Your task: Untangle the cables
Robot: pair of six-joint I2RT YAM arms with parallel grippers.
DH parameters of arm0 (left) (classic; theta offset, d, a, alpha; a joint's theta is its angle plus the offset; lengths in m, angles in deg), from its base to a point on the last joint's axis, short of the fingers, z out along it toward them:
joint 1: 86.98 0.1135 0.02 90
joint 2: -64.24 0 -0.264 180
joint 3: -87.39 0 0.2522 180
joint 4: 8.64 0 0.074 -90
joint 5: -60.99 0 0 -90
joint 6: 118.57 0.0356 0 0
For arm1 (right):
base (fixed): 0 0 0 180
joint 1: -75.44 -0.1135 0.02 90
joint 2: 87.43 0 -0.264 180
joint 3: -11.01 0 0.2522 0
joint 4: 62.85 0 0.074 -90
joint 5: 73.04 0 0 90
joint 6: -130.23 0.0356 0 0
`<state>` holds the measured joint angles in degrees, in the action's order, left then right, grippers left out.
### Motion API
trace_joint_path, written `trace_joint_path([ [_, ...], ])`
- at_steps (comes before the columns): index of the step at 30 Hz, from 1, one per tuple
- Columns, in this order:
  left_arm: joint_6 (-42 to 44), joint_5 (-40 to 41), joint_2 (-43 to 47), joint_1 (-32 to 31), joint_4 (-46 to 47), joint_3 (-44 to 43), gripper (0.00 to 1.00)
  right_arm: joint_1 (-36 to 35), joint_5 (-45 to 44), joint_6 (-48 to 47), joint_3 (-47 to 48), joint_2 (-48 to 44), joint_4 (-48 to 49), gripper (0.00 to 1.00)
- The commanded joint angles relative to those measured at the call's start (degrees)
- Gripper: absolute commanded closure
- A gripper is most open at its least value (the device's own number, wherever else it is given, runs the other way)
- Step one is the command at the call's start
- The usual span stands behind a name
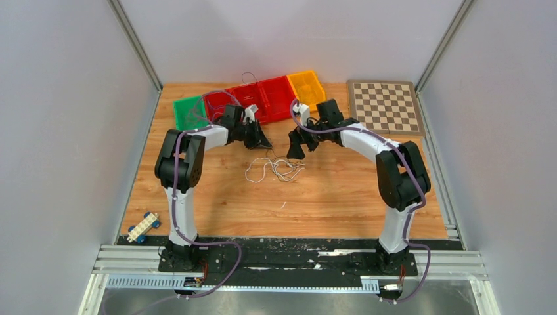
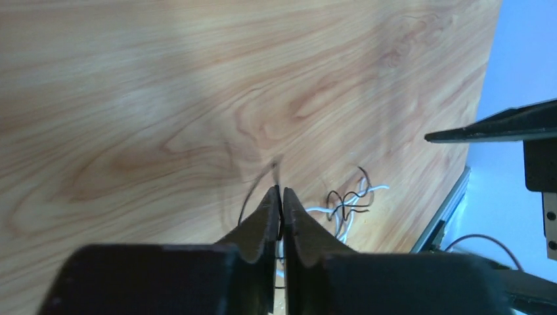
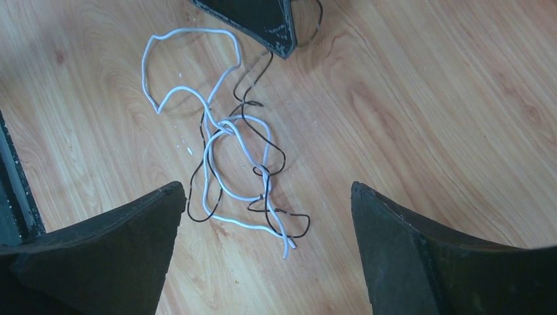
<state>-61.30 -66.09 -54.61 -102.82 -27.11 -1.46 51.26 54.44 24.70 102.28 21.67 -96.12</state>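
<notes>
Left end effector [image 2: 281, 190] is pinched together on a black cable [image 3: 261, 71] at the far end of the cables [image 3: 223, 128] knotted mid-tabletop [image 3: 427, 98], while the right end effector [image 3: 266, 193] hangs above them, fingers wide apart.

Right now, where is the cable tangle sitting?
In the top view the cable tangle lies mid-table on bare wood, just on the near side of the left gripper and right gripper, well short of the coloured bins.
</notes>
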Motion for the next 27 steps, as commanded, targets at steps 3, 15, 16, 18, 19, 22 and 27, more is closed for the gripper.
trace_joint_path([
  [3,-3.1,-6.3,9.7,-3.3,9.4,-0.6,1.0,0.1,3.1,3.1,-0.3,-6.5,8.9,0.0],
  [15,-10.6,-15.0,26.5,-3.6,15.5,-4.4,1.0,-6.7,0.7,16.9,-7.7,-10.5,48.3,0.0],
  [16,-11.6,-15.8,27.9,-3.7,17.4,-4.5,1.0,-7.8,-1.3,16.3,-7.6,-9.9,48.8,0.0],
  [18,-14.2,-16.9,29.5,-3.6,19.1,-5.0,1.0,-9.3,-5.7,15.9,-7.9,-8.9,49.5,0.0],
  [19,-15.1,-17.4,29.9,-3.6,19.3,-6.1,1.0,-9.6,-7.5,15.8,-8.0,-8.2,49.2,0.01],
  [22,-16.1,-19.4,31.9,-3.3,18.9,-9.0,1.0,-9.5,-10.2,15.8,-8.3,-6.1,45.7,0.08],
  [27,-20.3,-20.5,33.5,-2.0,22.2,-14.7,1.0,-9.0,-11.1,15.8,-14.4,-6.1,44.7,0.43],
])
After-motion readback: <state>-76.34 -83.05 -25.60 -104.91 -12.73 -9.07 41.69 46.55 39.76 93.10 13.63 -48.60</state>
